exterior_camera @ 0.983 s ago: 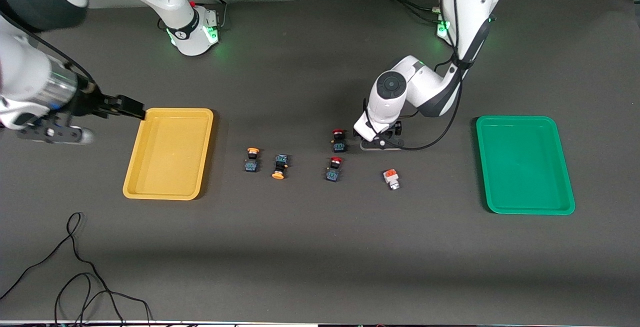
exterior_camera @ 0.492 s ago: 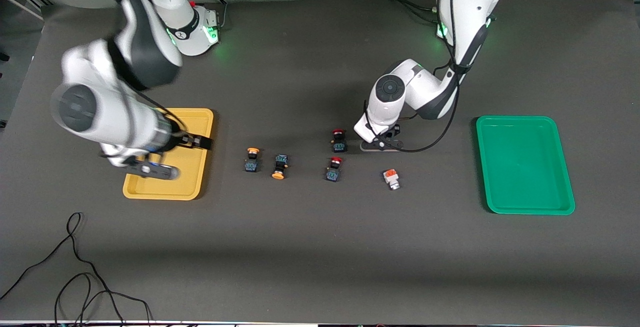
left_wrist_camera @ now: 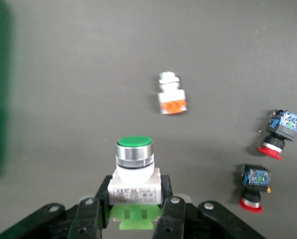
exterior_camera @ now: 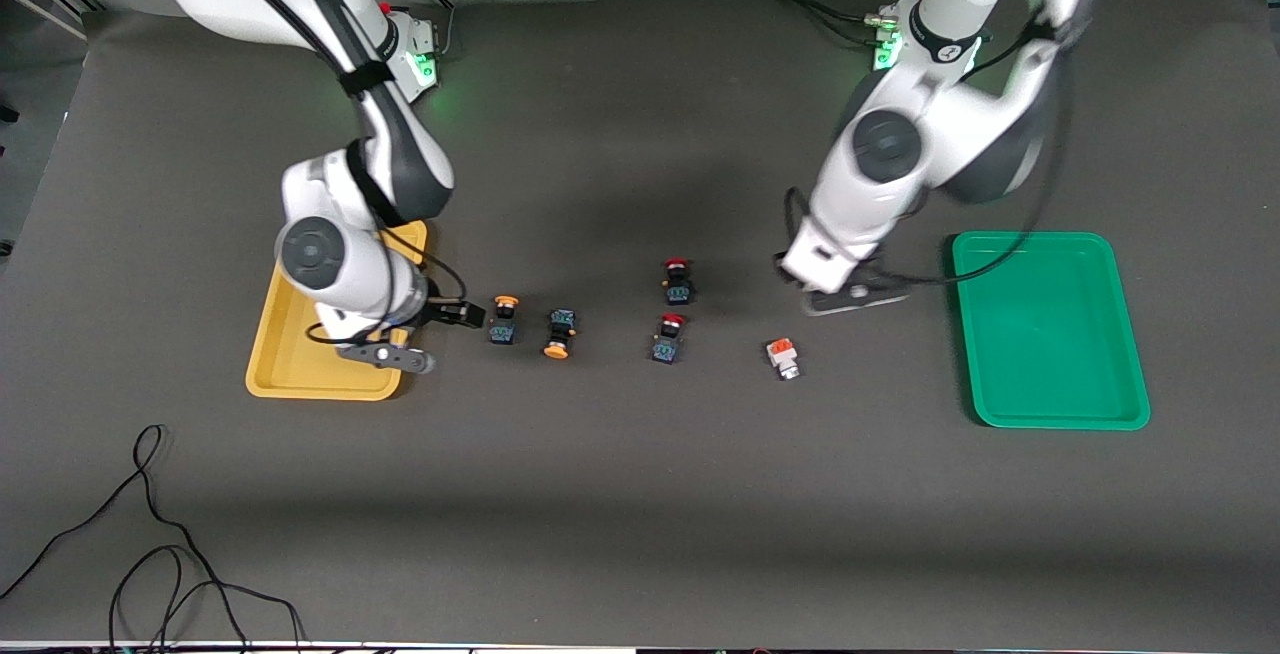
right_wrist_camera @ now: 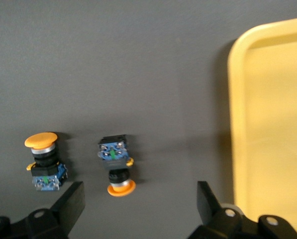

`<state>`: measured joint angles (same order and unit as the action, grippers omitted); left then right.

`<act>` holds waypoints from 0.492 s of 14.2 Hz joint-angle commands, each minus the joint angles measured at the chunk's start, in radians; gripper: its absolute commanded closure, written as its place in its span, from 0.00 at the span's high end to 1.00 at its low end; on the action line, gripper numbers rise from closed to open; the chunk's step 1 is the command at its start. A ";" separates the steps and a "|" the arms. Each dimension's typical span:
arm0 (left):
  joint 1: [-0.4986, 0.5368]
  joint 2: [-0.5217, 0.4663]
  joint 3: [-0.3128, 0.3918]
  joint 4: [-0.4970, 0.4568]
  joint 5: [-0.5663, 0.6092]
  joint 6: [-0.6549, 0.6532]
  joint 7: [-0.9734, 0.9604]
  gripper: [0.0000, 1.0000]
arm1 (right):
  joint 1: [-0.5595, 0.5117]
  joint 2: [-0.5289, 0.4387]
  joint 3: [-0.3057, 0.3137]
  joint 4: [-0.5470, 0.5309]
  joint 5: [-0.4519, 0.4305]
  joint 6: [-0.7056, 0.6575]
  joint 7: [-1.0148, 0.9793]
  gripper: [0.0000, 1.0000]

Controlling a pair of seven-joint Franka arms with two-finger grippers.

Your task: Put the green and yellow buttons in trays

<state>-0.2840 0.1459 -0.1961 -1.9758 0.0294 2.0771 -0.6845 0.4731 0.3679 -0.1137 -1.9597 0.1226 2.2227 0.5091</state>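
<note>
My left gripper (left_wrist_camera: 134,206) is shut on a light grey button with a green cap (left_wrist_camera: 134,167). In the front view the left gripper (exterior_camera: 845,294) is over the table between the red-capped buttons and the green tray (exterior_camera: 1048,404); the held button is hidden there. A white button with an orange base (exterior_camera: 782,357) lies on the table and also shows in the left wrist view (left_wrist_camera: 171,94). My right gripper (exterior_camera: 468,314) is open and empty (right_wrist_camera: 140,204), between the yellow tray (exterior_camera: 300,374) and two yellow-capped dark buttons (exterior_camera: 504,320) (exterior_camera: 560,332).
Two red-capped dark buttons (exterior_camera: 677,280) (exterior_camera: 668,338) sit mid-table, near the orange-based one. Loose black cables (exterior_camera: 150,534) lie on the table nearest the front camera at the right arm's end. The yellow tray's rim (right_wrist_camera: 238,124) shows beside my right gripper.
My right arm swung in across the yellow tray to beside the yellow buttons. My left gripper moved away from the red buttons toward the green tray.
</note>
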 commanded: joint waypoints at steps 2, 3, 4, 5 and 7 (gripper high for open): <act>0.262 -0.092 -0.003 -0.006 -0.042 -0.153 0.294 0.00 | 0.055 0.087 -0.012 0.005 0.012 0.110 0.034 1.00; 0.341 -0.095 -0.002 -0.006 -0.042 -0.173 0.377 0.00 | 0.058 0.107 -0.011 0.005 0.012 0.129 0.034 1.00; 0.411 -0.094 -0.002 -0.008 -0.039 -0.170 0.469 0.00 | 0.070 0.126 -0.012 0.007 0.012 0.146 0.032 1.00; 0.472 -0.086 -0.002 -0.009 -0.032 -0.163 0.565 0.00 | 0.079 0.141 -0.012 0.005 0.012 0.164 0.034 1.00; 0.580 -0.059 -0.002 -0.023 -0.022 -0.115 0.695 0.00 | 0.082 0.163 -0.012 0.005 0.012 0.195 0.043 1.00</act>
<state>0.2164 0.0712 -0.1783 -1.9763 0.0110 1.9243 -0.1002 0.5353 0.5099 -0.1138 -1.9636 0.1229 2.3872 0.5304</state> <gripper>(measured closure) 0.590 0.000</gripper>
